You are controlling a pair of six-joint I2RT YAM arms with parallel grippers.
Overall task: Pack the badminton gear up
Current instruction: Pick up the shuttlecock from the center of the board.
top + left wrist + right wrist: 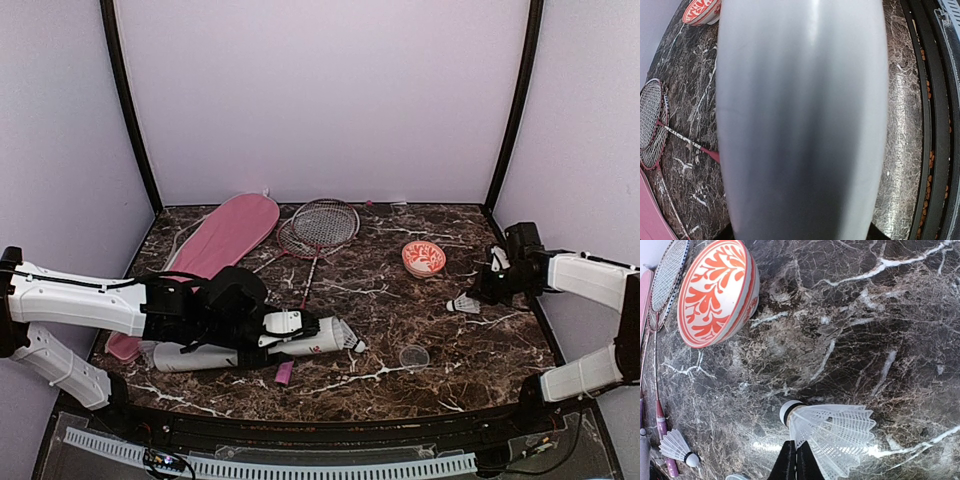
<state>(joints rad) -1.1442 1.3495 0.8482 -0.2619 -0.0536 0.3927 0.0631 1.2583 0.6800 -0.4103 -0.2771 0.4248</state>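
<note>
Top external view: the red-patterned bowl (423, 258) on the marble table (500, 350) is taken as the reference point. Well apart from the bowl, toward the left arm and nearer to the arm bases, the white tube (190, 357) is laid on its side. The left gripper (258, 326) is clamped around the middle of it. In the left wrist view the tube fills almost the whole picture and the fingers are nearly hidden behind it. One shuttlecock (356, 345) is seen just at the end of the tube that is nearer to the bowl.

Near the bowl, on the side of the right arm, a second shuttlecock (463, 303) is held above the table by the right gripper. The right gripper (794, 445) is placed at the edge of its feather skirt with the two fingers pressed together. The skirt is caught between them.

Farther from the bases than the bowl, toward the left arm, the two rackets (322, 225) are laid with their heads overlapping. The pink bag (225, 235) is just beside them, farther from the bowl. A clear round lid (413, 356) is seen nearer to the bases than the bowl.
</note>
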